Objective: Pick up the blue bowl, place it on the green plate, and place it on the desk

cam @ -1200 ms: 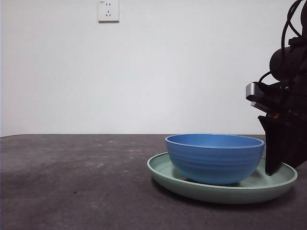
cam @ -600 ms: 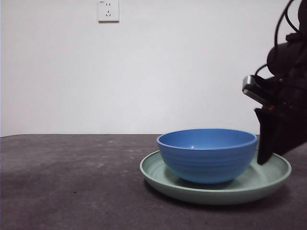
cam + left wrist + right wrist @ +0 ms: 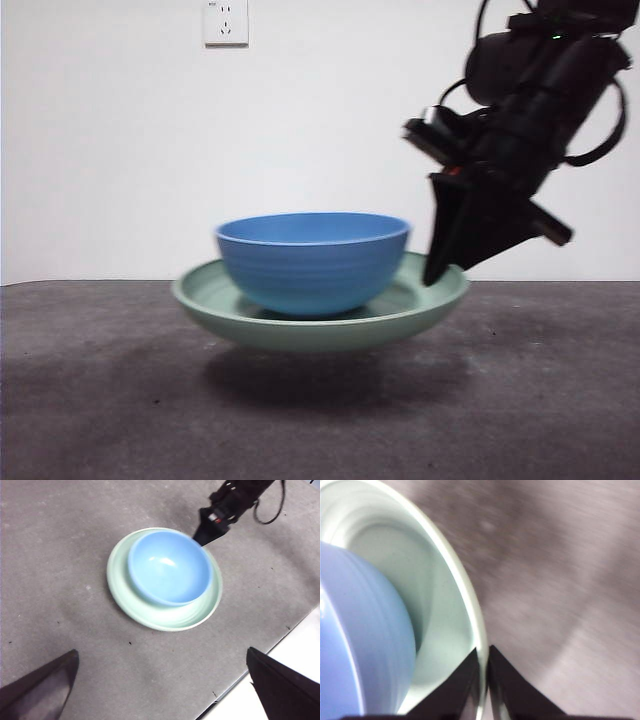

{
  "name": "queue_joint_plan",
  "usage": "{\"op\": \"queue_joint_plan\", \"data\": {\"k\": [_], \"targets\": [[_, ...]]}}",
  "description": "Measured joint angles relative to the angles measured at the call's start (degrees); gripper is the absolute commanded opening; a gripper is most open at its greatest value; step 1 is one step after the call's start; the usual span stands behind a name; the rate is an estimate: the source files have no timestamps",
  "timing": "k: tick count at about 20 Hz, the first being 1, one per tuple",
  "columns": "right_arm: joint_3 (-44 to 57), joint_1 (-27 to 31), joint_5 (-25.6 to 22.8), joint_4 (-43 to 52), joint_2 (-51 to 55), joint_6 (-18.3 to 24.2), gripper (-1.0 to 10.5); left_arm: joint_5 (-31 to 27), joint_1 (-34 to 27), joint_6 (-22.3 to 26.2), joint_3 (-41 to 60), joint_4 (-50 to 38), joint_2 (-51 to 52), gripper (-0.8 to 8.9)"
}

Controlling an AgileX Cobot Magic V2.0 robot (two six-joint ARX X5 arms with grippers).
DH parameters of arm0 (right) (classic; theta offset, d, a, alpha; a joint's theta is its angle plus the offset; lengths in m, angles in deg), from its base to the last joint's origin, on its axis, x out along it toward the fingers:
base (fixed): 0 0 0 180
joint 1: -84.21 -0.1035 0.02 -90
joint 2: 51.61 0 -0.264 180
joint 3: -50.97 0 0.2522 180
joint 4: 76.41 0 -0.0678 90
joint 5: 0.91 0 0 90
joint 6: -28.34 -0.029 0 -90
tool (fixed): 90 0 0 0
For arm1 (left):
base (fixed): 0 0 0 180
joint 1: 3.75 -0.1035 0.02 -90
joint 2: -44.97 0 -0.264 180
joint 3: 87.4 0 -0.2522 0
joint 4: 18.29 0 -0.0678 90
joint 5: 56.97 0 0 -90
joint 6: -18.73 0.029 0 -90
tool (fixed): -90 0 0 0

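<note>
Green plate (image 3: 320,305) hangs above the table (image 3: 100,400), because the right tool (image 3: 440,270) pinches its rim. Inside it sits the blue bowl (image 3: 312,260), so both ride together. Up high, the left tool (image 3: 160,690) waits spread wide. No words can be read anywhere.

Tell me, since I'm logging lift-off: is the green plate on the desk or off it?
Off: the green plate hangs above its shadow on the desk, its rim pinched by the right gripper.

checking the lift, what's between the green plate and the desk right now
Nothing: in the front view the green plate, pinched by the right gripper, hangs above bare desk.
</note>
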Motion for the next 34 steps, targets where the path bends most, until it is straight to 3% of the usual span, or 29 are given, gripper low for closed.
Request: {"op": "queue_joint_plan", "data": {"k": [4,9,22,26,34], "targets": [[0.00,-3.56,-0.90,5.42,-2.27,-5.05,0.1,0.00,0.00,0.00,0.00,0.00,0.00,7.80],[0.00,-3.80,-0.83,8.44,-4.48,-9.64,0.1,0.00,0.00,0.00,0.00,0.00,0.00,7.80],[0.00,-3.72,-2.91,8.76,-8.22,-11.96,0.2,0.00,0.00,0.00,0.00,0.00,0.00,7.80],[0.00,-3.61,-4.02,8.94,-8.20,-11.52,3.4,0.00,0.00,0.00,0.00,0.00,0.00,7.80],[0.00,-1.29,-9.92,6.01,2.29,-9.60,3.6,0.00,0.00,0.00,0.00,0.00,0.00,7.80]]}}
